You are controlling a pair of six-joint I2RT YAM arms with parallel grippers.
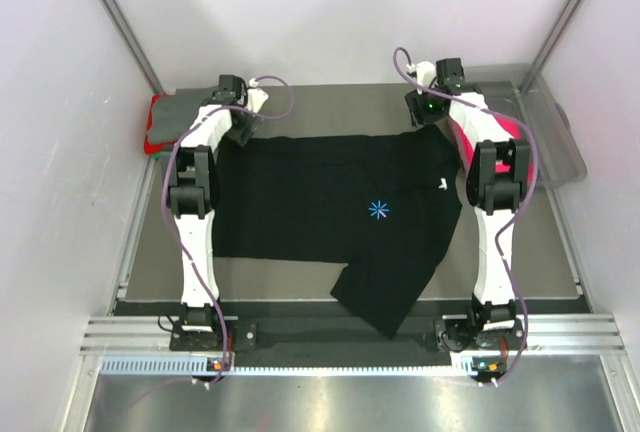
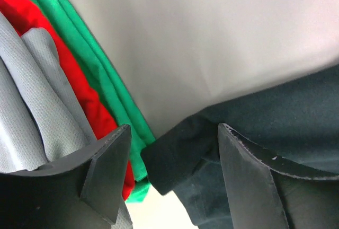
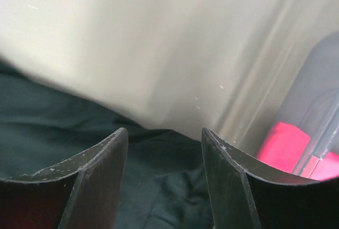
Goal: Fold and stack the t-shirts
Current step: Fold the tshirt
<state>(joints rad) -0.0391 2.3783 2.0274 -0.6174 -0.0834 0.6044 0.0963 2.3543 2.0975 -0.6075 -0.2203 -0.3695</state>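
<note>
The black cloth t-shirt [image 1: 330,212] with its blue asterisk print lies spread across the grey table [image 1: 340,102], left gripper [image 2: 174,129] and right gripper [image 3: 164,131] both gaping wide, empty, over its far corners.

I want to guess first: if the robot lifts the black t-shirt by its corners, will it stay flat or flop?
Probably flop: the black t-shirt lies limp and wrinkled, one sleeve skewed. Pushed, it would likely bunch up, as its corner does near the left fingers.
</note>
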